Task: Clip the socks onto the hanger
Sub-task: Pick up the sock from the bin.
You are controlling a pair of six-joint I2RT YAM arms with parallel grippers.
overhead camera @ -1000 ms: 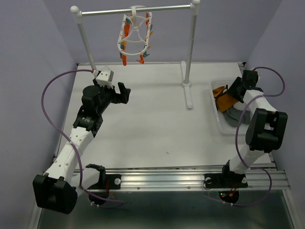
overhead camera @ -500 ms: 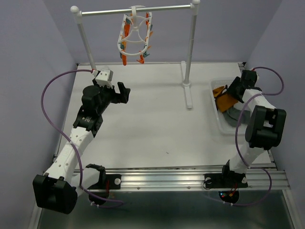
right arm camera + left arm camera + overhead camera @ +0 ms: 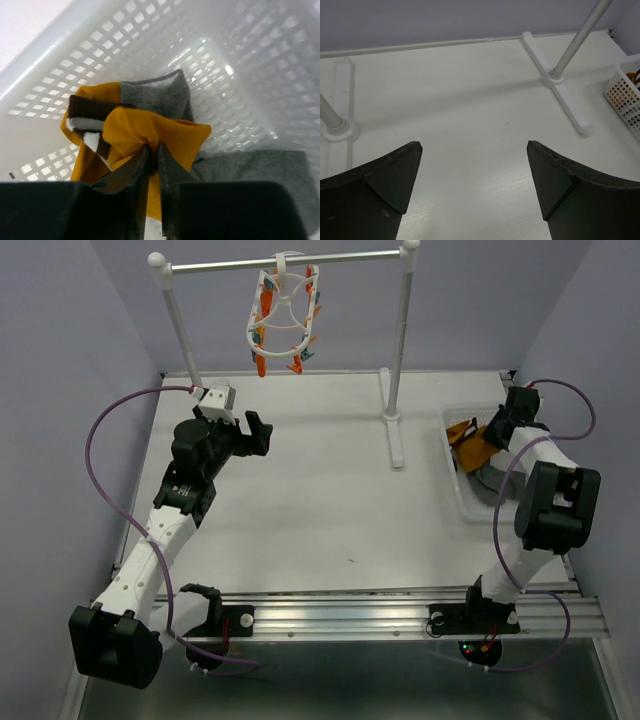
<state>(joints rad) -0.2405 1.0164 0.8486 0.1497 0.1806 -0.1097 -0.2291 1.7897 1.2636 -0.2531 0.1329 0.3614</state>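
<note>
The white hanger (image 3: pixel 283 318) with orange and teal clips hangs from the rail at the back. The socks lie in the clear basket (image 3: pixel 462 490) at the right: a mustard sock (image 3: pixel 160 131) with dark and white cuff stripes, and grey socks (image 3: pixel 260 167) beside it. My right gripper (image 3: pixel 153 146) is down in the basket, shut on a bunched fold of the mustard sock. In the top view the right gripper (image 3: pixel 488 436) sits over the orange fabric (image 3: pixel 468 452). My left gripper (image 3: pixel 474 165) hovers open over bare table, nothing between its fingers; from above the left gripper (image 3: pixel 258 433) is left of centre.
A metal rail stand on white posts (image 3: pixel 399 360) spans the back, its foot (image 3: pixel 559 92) reaching forward onto the table. The basket's mesh wall (image 3: pixel 125 47) closes round the right gripper. A purple cable (image 3: pixel 100 430) loops beside the left arm.
My right gripper has closed on the mustard sock in the basket. The left arm has stayed still and open.
</note>
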